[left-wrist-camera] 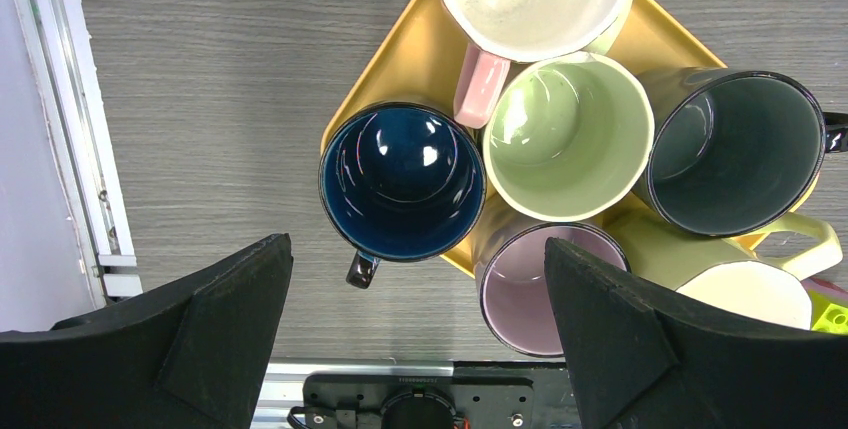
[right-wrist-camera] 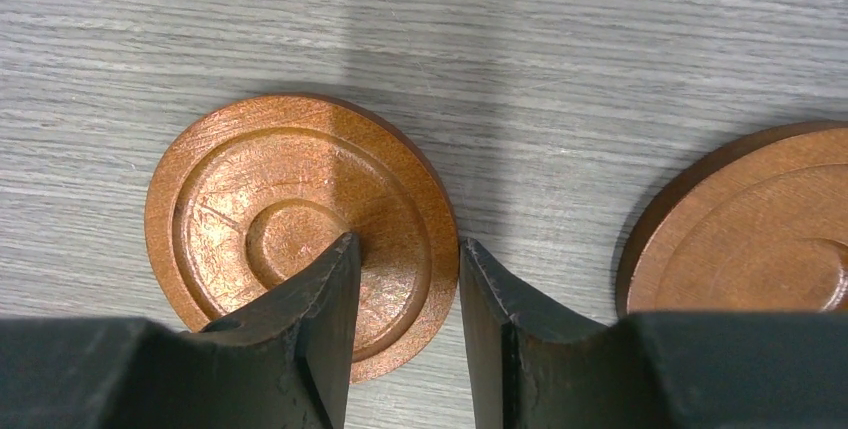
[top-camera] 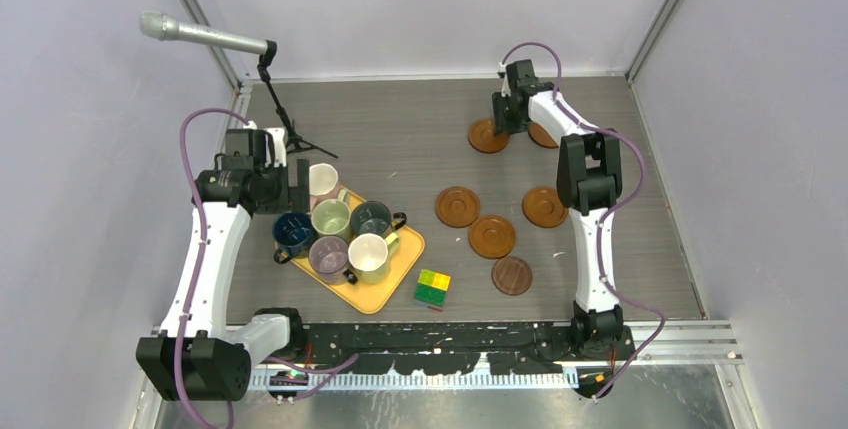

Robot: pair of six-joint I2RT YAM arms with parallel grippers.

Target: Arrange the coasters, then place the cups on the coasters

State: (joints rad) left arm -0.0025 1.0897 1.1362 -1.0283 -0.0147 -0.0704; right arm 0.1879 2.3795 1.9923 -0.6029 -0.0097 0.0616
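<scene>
Several reddish-brown coasters lie on the right half of the table: one (top-camera: 457, 206), one (top-camera: 492, 236), one (top-camera: 544, 206) and a darker one (top-camera: 512, 275). Two more lie at the back, one (top-camera: 488, 135) under my right gripper (top-camera: 507, 119) and one (top-camera: 543, 135) behind the arm. In the right wrist view my right gripper (right-wrist-camera: 405, 244) is open and straddles the right edge of the flat coaster (right-wrist-camera: 260, 199). Several cups crowd the tray: dark blue (left-wrist-camera: 402, 181), light green (left-wrist-camera: 568, 136), mauve (left-wrist-camera: 520, 294). My left gripper (left-wrist-camera: 415, 244) hangs wide open above them.
The cups stand on a yellow tray (top-camera: 385, 289) at the front left. A yellow-green block (top-camera: 432, 287) sits just right of it. A microphone (top-camera: 200, 34) on a stand (top-camera: 290, 129) rises at the back left. Walls close the table on three sides.
</scene>
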